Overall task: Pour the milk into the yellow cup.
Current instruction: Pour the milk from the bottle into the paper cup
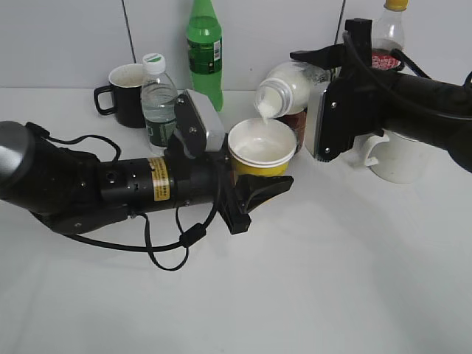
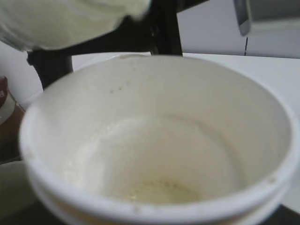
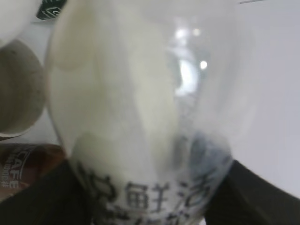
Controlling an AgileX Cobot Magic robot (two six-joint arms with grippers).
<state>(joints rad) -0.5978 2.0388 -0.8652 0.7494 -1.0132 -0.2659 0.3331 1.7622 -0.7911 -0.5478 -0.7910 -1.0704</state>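
Note:
My left gripper is shut on the yellow cup and holds it at the table's middle. The cup's white inside fills the left wrist view, with some milk at the bottom. My right gripper is shut on the milk bottle, tipped with its open mouth down-left over the cup's rim. Milk shows at the mouth. In the right wrist view the bottle fills the frame, with black characters on its label and my fingers dark at both sides.
Behind stand a black mug, a capped water bottle, a green bottle, a brown coffee bottle under the milk bottle, a white mug and a yellow-capped bottle.

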